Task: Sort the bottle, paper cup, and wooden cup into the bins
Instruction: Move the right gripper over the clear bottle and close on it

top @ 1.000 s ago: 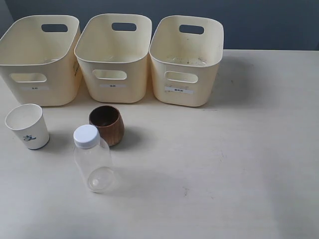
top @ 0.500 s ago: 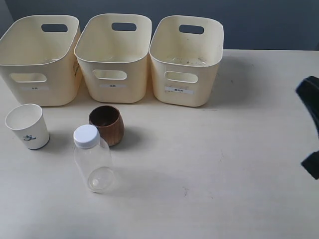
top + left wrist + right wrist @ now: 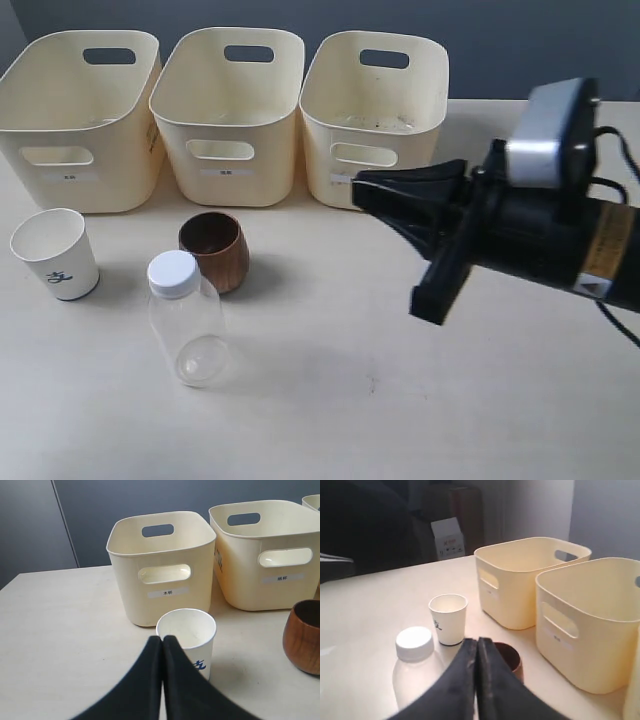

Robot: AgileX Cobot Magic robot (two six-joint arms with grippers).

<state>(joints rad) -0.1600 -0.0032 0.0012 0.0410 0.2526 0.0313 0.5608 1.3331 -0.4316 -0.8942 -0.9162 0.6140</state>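
The bottle [image 3: 186, 320] stands upright toward the front left of the table [image 3: 420, 420], white cap on. The wooden cup [image 3: 214, 251] is just behind it, on its right; whether they touch I cannot tell. The paper cup [image 3: 55, 253] stands apart to the left, close to the exterior view's left edge. Behind all 3 runs a row of 3 bins [image 3: 262, 165], side walls nearly touching and mouths open upward.

Bare table lies in front of the bottle and to its right, and a clear strip separates the cups from the bin fronts. The right gripper [image 3: 358, 188] hangs over the table in front of the right bin [image 3: 400, 160], tips pointing left, fingers pressed together with nothing between them.

The left gripper [image 3: 162, 639] appears only in its own wrist view: fingers together and empty, tips overlapping the paper cup's rim in the picture but well away from the cup, with the left bin [image 3: 125, 580] beyond. That view also shows dark print on the bin labels. The right wrist view shows a white box [image 3: 447, 539] beyond the table's far edge.
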